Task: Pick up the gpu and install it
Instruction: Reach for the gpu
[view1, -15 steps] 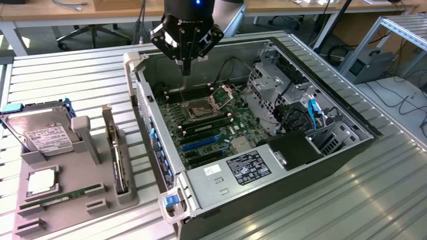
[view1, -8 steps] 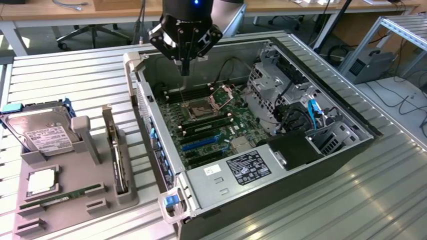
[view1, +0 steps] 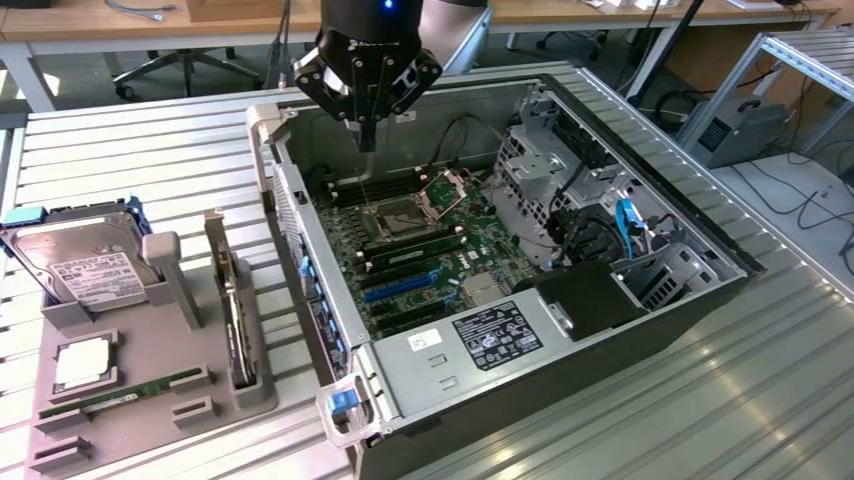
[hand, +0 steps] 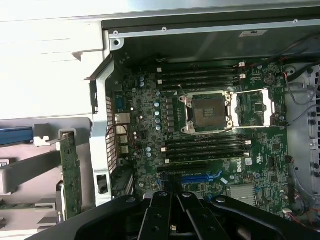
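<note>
gpu upright in holder, tool closed, empty, above motherboard

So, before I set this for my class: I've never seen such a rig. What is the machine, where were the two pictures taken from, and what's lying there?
The black tool over the open computer case is a robot arm's gripper, fingers shut, holding nothing. One picture comes from a camera off the arm; the other from a camera on its wrist, looking down at the motherboard. Beside the case a grey tray holds parts: a hard drive, a RAM stick and the gpu, standing on edge, untouched.
</note>
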